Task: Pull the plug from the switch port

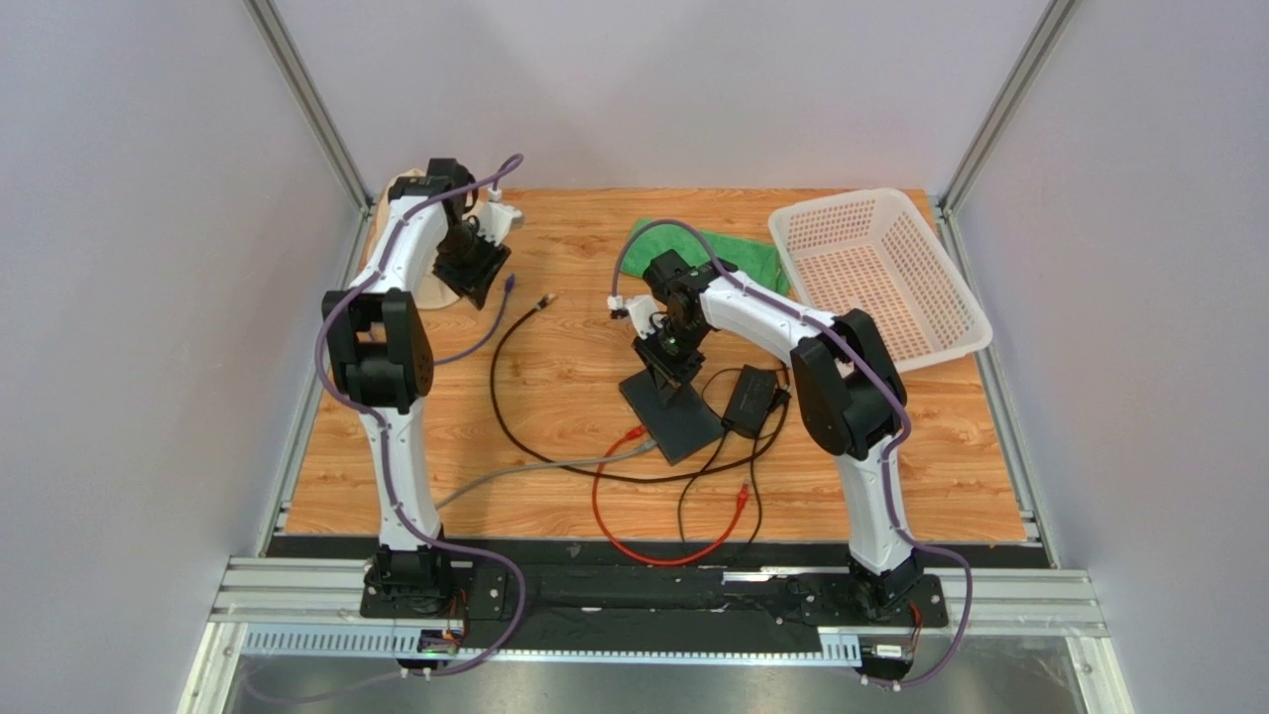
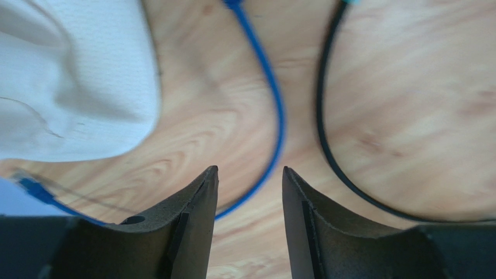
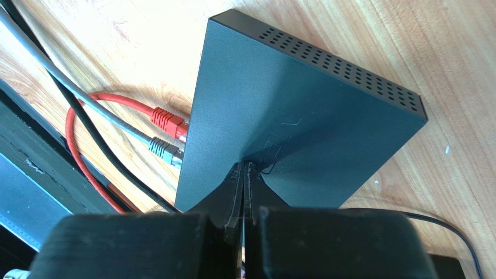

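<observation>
The switch (image 1: pixel 679 418) is a flat matte black box lying mid-table; it fills the right wrist view (image 3: pixel 303 116). A red plug (image 3: pixel 167 120) and a grey plug (image 3: pixel 163 147) sit in ports on its left edge. My right gripper (image 3: pixel 244 166) is shut with nothing between its fingers, its tips resting on the switch's top face; it also shows in the top view (image 1: pixel 669 354). My left gripper (image 2: pixel 250 171) is open and empty at the far left (image 1: pixel 477 271), above a loose blue cable (image 2: pixel 279 116).
A black power adapter (image 1: pixel 749 400) lies right of the switch. Red (image 1: pixel 656 524), grey (image 1: pixel 507 476) and black (image 1: pixel 504 390) cables loop over the wood. A white basket (image 1: pixel 879 275) and green cloth (image 1: pixel 715 253) lie at the back right, and a white object (image 2: pixel 70 75) by the left gripper.
</observation>
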You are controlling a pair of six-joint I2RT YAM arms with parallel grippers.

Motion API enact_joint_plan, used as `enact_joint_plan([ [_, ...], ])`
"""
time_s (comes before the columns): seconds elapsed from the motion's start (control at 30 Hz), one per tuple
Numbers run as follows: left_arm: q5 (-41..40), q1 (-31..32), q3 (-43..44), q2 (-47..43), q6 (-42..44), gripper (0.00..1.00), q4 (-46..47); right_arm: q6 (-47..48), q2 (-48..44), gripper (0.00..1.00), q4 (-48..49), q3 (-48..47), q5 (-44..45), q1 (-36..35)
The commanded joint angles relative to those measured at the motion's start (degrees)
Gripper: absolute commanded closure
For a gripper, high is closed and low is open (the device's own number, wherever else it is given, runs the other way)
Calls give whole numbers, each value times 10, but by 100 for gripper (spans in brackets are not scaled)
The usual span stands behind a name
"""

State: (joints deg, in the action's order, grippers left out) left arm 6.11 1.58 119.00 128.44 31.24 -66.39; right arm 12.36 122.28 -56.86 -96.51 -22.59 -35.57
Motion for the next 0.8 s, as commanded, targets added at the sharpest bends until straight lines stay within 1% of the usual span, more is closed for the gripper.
enact_joint_plan([
  [0.0, 155, 16, -65, -159, -79, 46, 13, 33, 44, 100, 72, 6, 68, -5],
  [0.03, 188, 16, -110, -179, -90, 44, 23, 32, 45, 100, 72, 4, 69, -5],
  [0.07, 235, 16, -132, -194, -129, 44, 35, 32, 47, 100, 72, -1, 69, -5],
  [0.1, 253, 16, -156, -219, -155, 44, 63, 30, 51, 100, 71, -3, 72, -5],
  [0.13, 271, 16, -203, -227, -202, 44, 78, 29, 52, 100, 70, -6, 74, -5],
  [0.17, 316, 16, -227, -233, -222, 44, 93, 28, 52, 100, 70, -10, 75, -5],
  [0.23, 363, 18, -287, -237, -261, 44, 140, 27, 53, 100, 69, -12, 75, -5],
  [0.27, 404, 22, -300, -228, -263, 44, 151, 26, 51, 100, 69, -11, 76, -5],
  [0.37, 444, 39, -312, -200, -253, 44, 152, 28, 39, 100, 68, -4, 75, -5],
  [0.47, 463, 55, -323, -179, -247, 44, 148, 35, 14, 100, 67, -7, 79, -5],
  [0.6, 459, 76, -344, -147, -247, 44, 149, 51, -49, 100, 68, -14, 83, -5],
  [0.63, 459, 78, -358, -143, -251, 45, 152, 63, -61, 94, 64, -5, 80, -5],
  [0.67, 458, 83, -365, -138, -254, 45, 157, 76, -85, 84, 59, 0, 70, -5],
  [0.7, 457, 85, -371, -135, -257, 45, 167, 92, -99, 67, 53, 10, 64, -5],
  [0.77, 453, 88, -386, -125, -265, 45, 174, 155, -136, 58, 27, 41, 48, -5],
])
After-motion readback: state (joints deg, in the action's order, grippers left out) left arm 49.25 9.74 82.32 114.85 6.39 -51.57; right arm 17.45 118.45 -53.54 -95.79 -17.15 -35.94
